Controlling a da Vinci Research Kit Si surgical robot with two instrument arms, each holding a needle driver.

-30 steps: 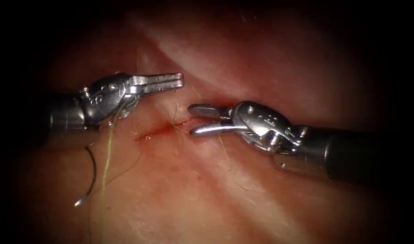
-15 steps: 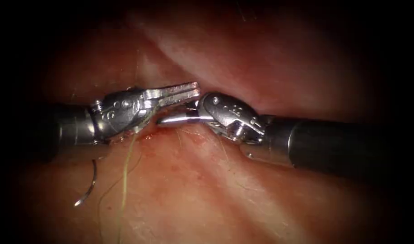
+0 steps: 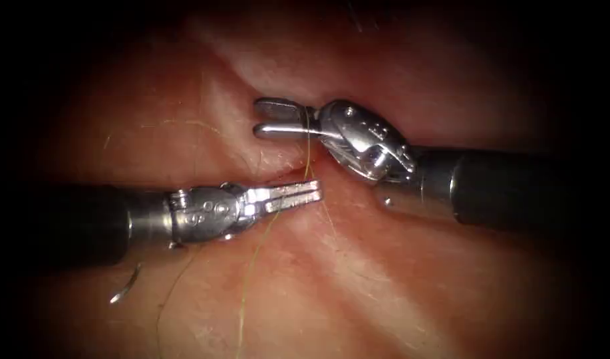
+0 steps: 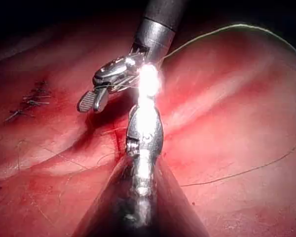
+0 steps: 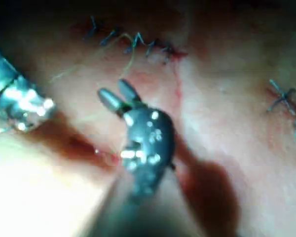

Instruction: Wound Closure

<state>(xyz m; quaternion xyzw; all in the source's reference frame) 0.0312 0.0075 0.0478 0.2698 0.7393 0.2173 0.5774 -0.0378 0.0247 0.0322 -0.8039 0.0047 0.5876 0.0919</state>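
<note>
In the endoscope view the left tool lies across the lower middle of the frame, its shaft entering from the left edge and its jaws pressed together, with the yellowish thread held between them. The right tool reaches in from the right edge to the upper middle, its two jaws parted. The yellowish thread crosses these open jaws, drops to the left tool's tip and trails toward the bottom edge; whether the right jaws grip it cannot be told. The short red cut in the tissue sits just above the left tool's jaws, mostly covered by them. The curved needle lies free on the tissue at the lower left, to the left of the cut and close below the left tool's shaft, held by neither tool and not driven into the tissue. In the right wrist view the right tool shows its jaws spread, near dark stitches.
</note>
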